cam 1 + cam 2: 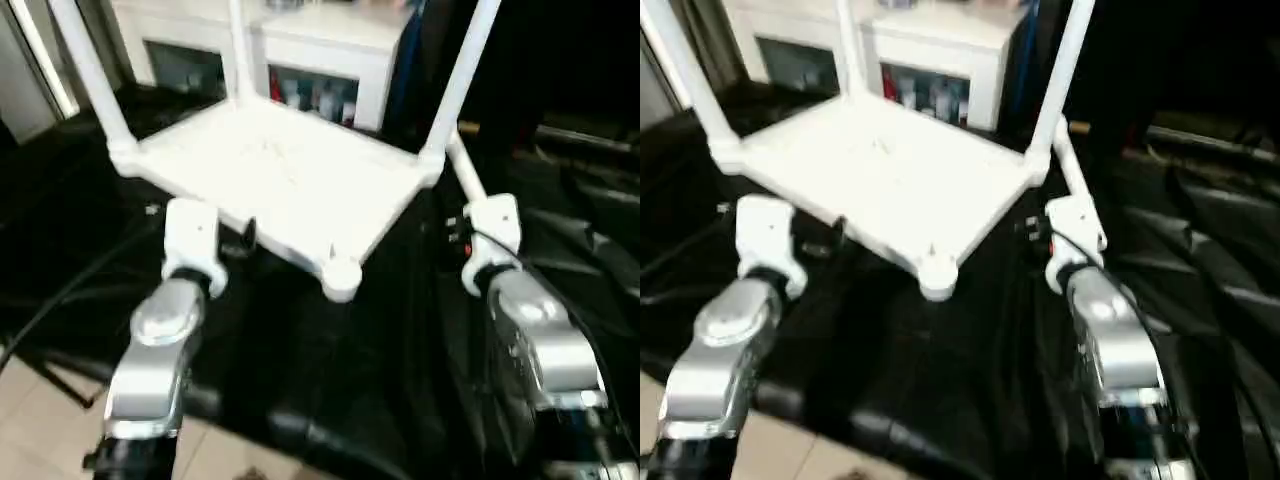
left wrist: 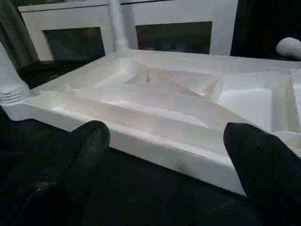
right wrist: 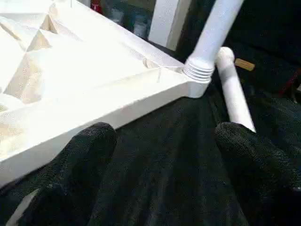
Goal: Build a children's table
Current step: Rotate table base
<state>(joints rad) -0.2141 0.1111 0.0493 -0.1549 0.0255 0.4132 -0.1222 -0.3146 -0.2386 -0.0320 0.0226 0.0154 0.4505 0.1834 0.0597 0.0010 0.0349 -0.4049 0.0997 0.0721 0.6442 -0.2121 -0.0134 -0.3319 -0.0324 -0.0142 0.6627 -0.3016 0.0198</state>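
Your two silver forearms fill the foreground, the left gripper (image 2: 162,155) and right gripper (image 3: 164,155) both spread wide and holding nothing, black fingers (image 2: 87,146) poised just short of the near edge of the tabletop (image 1: 270,170). The tabletop lies ribbed side up on a black cloth (image 1: 330,380), with three legs standing in its sockets: one at the far left corner (image 1: 90,70), one at the far edge (image 1: 238,50) and one at the right corner (image 1: 460,75). The nearest corner socket (image 1: 340,277) is empty. The fourth leg (image 3: 233,89) lies loose on the cloth just beside the right corner, close to your right gripper. The step in hand looks like fitting that last leg. Your next move likely calls for closing the right jaws around the loose leg, lifting it, and standing it over the empty socket while the left steadies the tabletop. Behind stands a white cabinet (image 1: 330,50). No brand, label or writing can be read.
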